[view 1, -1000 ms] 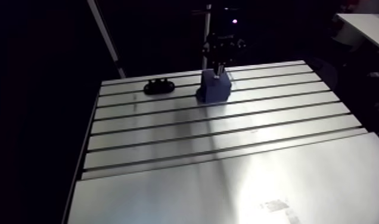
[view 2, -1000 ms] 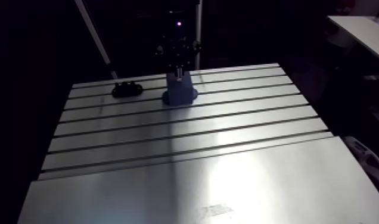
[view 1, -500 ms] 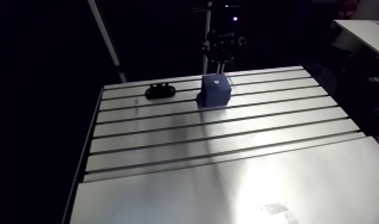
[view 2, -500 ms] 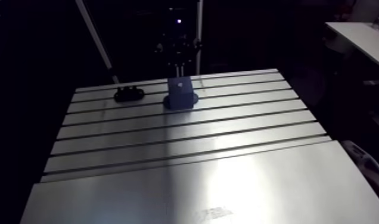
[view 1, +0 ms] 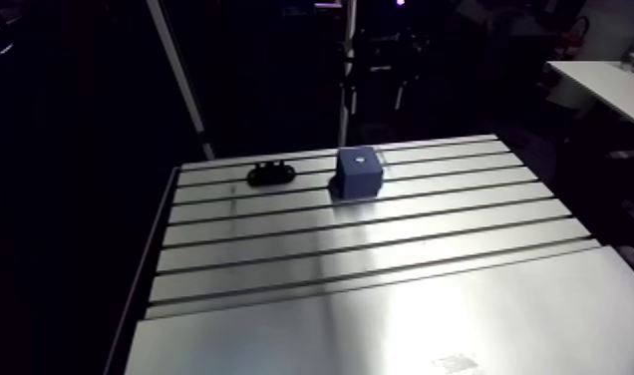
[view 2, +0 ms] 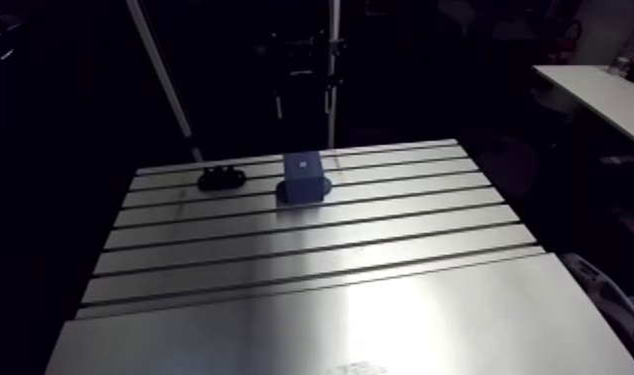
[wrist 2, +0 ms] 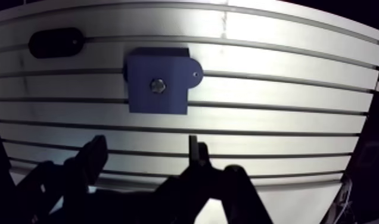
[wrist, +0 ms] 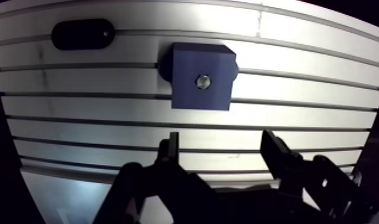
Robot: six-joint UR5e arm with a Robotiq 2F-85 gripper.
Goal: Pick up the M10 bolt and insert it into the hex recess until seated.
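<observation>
A blue block [wrist: 202, 76] stands on the slotted aluminium table [wrist: 299, 83]. The M10 bolt [wrist: 203, 81] sits in its top, and only its bright round end shows. My gripper [wrist: 221, 146] hangs well above the table, open, with nothing between its fingers [wrist: 171, 146]. The block lies ahead of the fingertips and apart from them. In the arm view the block [view 1: 360, 175] is near the table's far edge, the bolt is a pale dot [view 1: 358, 157] on it, and the gripper [view 1: 377, 95] hangs dark above and behind it.
A black oblong holder [wrist: 83, 34] lies on the table beside the block, seen left of it in the arm view [view 1: 271, 174]. A thin slanted pole [view 1: 181, 80] rises behind the table's far left corner. Wide bare plate [view 1: 381, 299] fills the near part.
Earlier my gripper was down on top of the block at the bolt. It has opened and risen clear. The bolt stays in the block. The arm camera has shifted upward.
</observation>
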